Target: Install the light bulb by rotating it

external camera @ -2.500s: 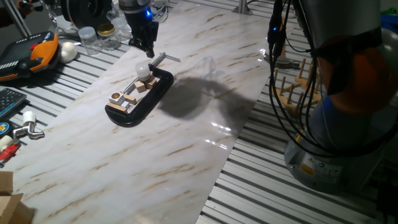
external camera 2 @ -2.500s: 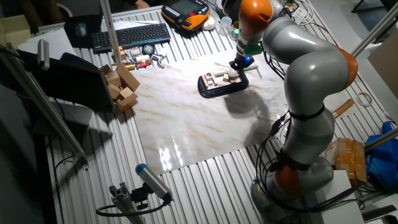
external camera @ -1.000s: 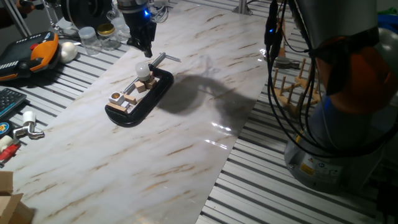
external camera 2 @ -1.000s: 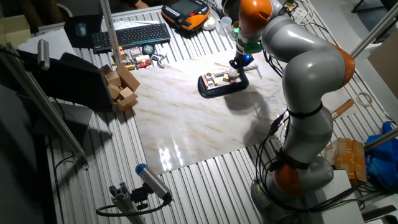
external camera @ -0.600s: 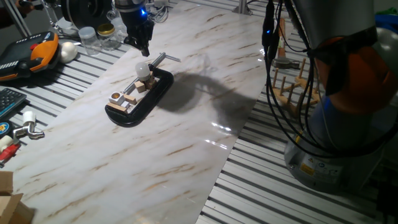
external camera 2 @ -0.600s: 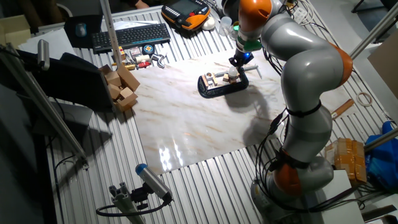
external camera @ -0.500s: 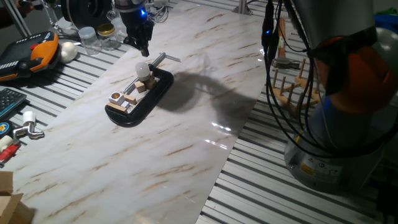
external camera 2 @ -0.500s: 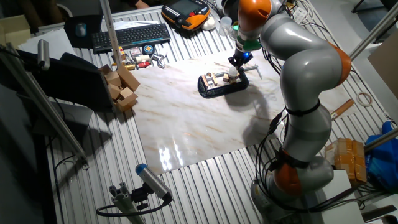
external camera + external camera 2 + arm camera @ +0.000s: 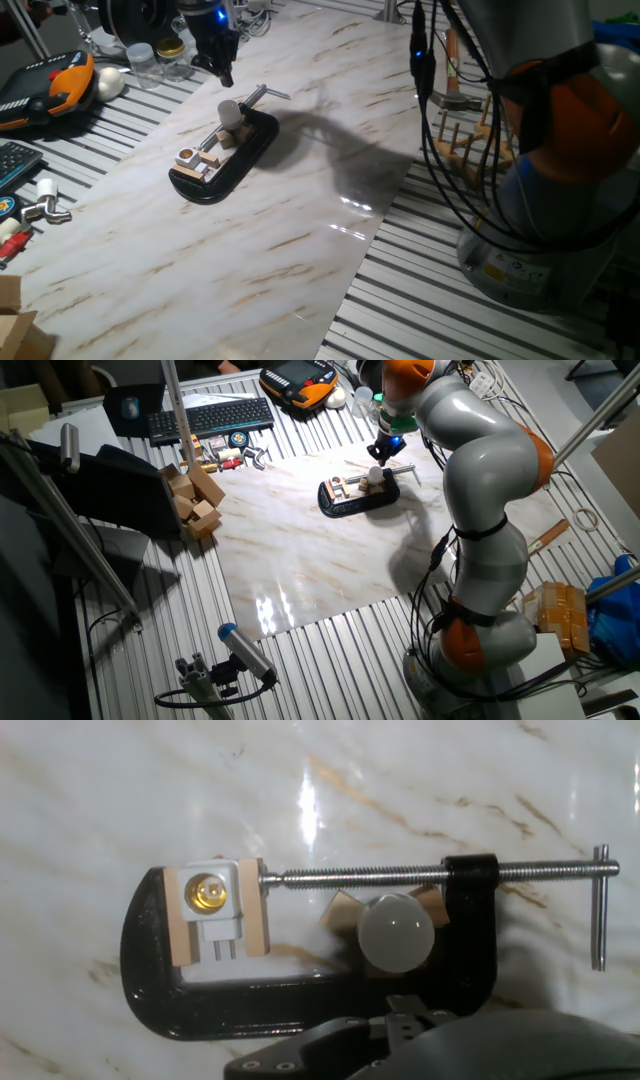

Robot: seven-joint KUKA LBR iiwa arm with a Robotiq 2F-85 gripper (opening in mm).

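Hovering gripper (image 9: 222, 72) above light bulb (image 9: 396, 933); jaws closed. Descend centred on globe, grip gently before carrying to socket (image 9: 208, 893).

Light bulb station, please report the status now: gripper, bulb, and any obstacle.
Gripper above the light bulb, not touching; jaws closed. Bulb upright between wooden blocks inside the black C-clamp. Socket empty, clamped at the other end. Path unobstructed.

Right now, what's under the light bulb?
Small wooden blocks flank the light bulb inside the black clamp. Its base and whatever it stands in are hidden beneath the globe.
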